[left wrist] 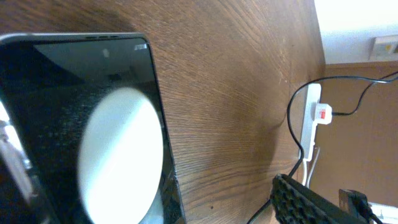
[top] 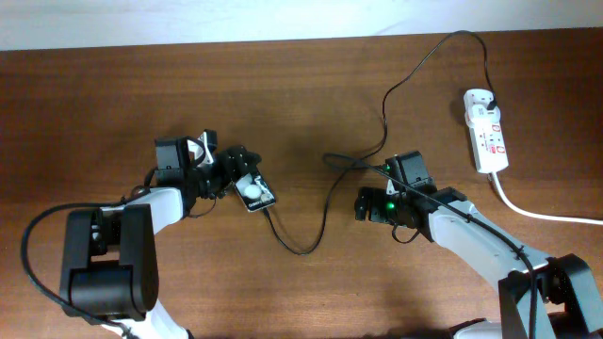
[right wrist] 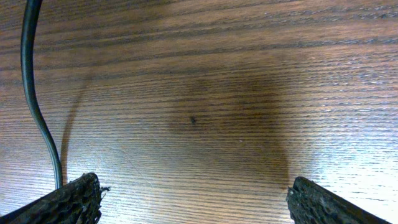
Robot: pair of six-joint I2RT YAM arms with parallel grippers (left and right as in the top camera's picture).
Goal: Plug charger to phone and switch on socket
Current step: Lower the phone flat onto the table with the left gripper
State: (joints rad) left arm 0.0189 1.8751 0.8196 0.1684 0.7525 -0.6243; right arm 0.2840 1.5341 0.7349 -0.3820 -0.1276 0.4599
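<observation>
On the wooden table (top: 283, 85), left of centre: the phone (top: 256, 193), glossy face up, a white round blob across the screen. Around its upper-left end, the left gripper (top: 236, 175), jaws spread, no grip. In the left wrist view, one textured pad (left wrist: 311, 202) well clear of the phone's edge, bare wood between. At the phone's lower-right end, the tip of the charger (top: 325, 202); impossible to tell whether fully seated. From there, a loop of thin black cable toward the near side, then up past centre, along the far edge and down to a black plug (top: 492, 99) in the socket (top: 485, 127) at the far right. On the socket's side, a red switch (left wrist: 321, 114), seen from the left wrist; on or off, cannot tell. From the socket's near end, a thick white cord (top: 542, 215) off to the right edge. Low over bare wood right of centre, the right gripper (top: 361, 203), jaws at full width, nothing between them, the cable just beside one finger (right wrist: 62, 200).
</observation>
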